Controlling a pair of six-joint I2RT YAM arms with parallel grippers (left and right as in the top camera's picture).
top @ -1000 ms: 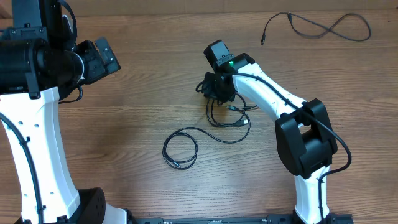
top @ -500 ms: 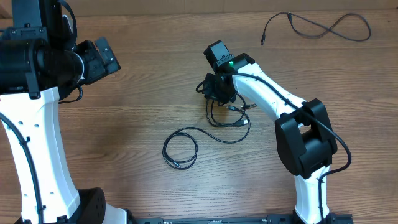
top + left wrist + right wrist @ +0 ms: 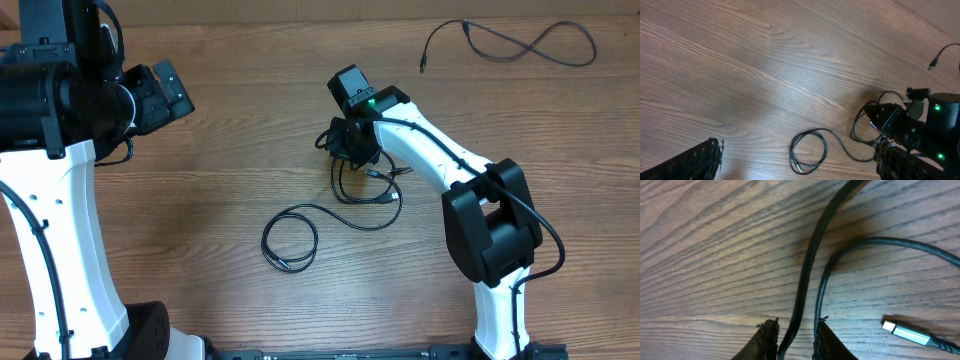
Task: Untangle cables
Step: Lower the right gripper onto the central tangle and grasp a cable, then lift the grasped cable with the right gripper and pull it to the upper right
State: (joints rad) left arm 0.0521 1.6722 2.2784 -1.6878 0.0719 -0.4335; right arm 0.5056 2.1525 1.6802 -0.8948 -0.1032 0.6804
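Black right end effector – low, closing on cable

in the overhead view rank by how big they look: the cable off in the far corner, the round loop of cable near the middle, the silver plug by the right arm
1. Far corner cable, the widest spread.
2. Round loop, clearly more compact.
3. Silver plug, a tiny speck.
All lie flat on the table, so nearness to the camera hardly skews this.

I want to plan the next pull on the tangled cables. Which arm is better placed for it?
Right. The right gripper is down at the tangled cables, its fingers closing around one black cable. The left gripper is open and far off to the side above bare table.
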